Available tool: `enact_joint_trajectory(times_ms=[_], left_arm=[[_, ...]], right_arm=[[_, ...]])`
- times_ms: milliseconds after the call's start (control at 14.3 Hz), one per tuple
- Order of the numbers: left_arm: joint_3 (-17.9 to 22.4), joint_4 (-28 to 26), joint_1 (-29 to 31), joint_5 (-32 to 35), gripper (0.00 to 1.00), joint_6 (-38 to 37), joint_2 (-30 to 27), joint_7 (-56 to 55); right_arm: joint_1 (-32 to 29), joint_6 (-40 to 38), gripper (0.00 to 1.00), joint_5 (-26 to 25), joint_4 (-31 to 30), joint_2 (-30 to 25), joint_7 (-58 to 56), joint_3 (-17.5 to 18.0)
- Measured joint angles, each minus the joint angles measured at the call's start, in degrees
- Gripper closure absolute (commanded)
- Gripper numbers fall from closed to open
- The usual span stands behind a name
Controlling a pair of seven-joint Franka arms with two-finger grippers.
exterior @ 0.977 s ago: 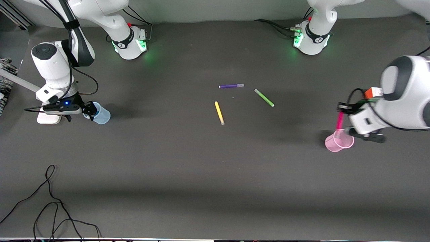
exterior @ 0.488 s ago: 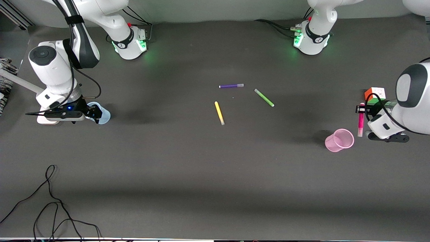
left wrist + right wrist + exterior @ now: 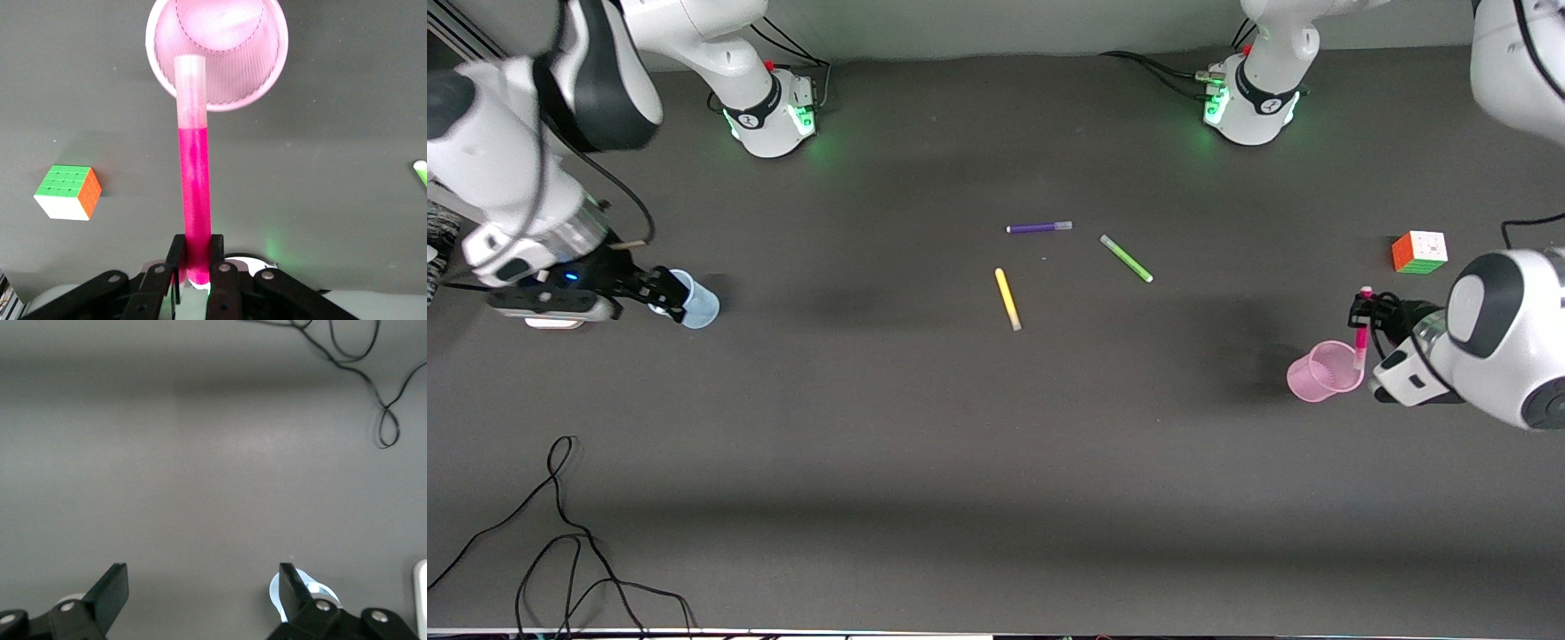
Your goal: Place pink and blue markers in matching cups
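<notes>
My left gripper (image 3: 1366, 311) is shut on the pink marker (image 3: 1361, 336), held upright over the table just beside the pink ribbed cup (image 3: 1323, 373), on its side toward the left arm's end. In the left wrist view the gripper (image 3: 195, 252) grips the marker's (image 3: 195, 173) magenta end, and its pale cap end lies across the pink cup's rim (image 3: 267, 73). My right gripper (image 3: 660, 290) is open and empty next to the pale blue cup (image 3: 695, 302). The right wrist view shows its spread jaws (image 3: 203, 577) and a bit of the blue cup (image 3: 274, 593). The blue marker is not visible.
Purple (image 3: 1039, 228), green (image 3: 1126, 258) and yellow (image 3: 1008, 299) markers lie mid-table. A colour cube (image 3: 1419, 252) sits near the left arm's end, also in the left wrist view (image 3: 67, 192). A black cable (image 3: 560, 533) lies near the front edge at the right arm's end.
My left gripper carried the pink marker from over the pink cup toward the cube, then back beside the cup. My right arm rose, its gripper staying by the blue cup.
</notes>
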Motion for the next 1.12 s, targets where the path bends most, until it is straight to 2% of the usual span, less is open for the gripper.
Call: enact_joint_trajectory(times_ms=[209,349,558,628,698,767,837,1116], left_arm=[[-0.3,1.6,-0.3,0.0,0.88,-0.1,3.5,-0.2],[-0.3,3.3,-0.8,0.0,0.88,-0.1,5.6,-0.3],[-0.3,5.2,-1.1,0.0,0.82,0.0,7.6,-0.3],[-0.3,5.6,-1.1,0.0,0.74,0.1,7.9,-0.3],[-0.3,5.9,-1.1,0.0,0.50,0.3,8.2,-0.3],[-0.3,6.2,-1.1,0.0,0.19,0.6,8.4,-0.3],[-0.3,6.4,-1.1,0.0,0.00,1.1,8.6,-0.3],[-0.3,7.2,-1.1,0.0,0.00,1.4,8.9,-0.3]], right_arm=[[-0.1,-12.3,0.00,3.0,11.6,1.3,-2.9,0.3],[-0.6,-14.9,0.00,3.8,16.5,3.3,-4.0,0.3],[-1.0,-19.1,0.00,6.8,20.7,6.9,-4.9,0.3],[-1.0,-20.2,0.00,7.0,21.6,8.0,-4.9,0.3],[-1.0,-20.6,0.00,7.0,22.1,8.8,-4.9,0.3],[-1.0,-20.8,0.00,7.0,22.3,9.3,-5.0,0.3],[-1.1,-20.9,0.00,7.0,22.4,9.5,-5.1,0.3],[-1.2,-22.1,0.00,7.0,22.5,9.5,-5.3,0.3]])
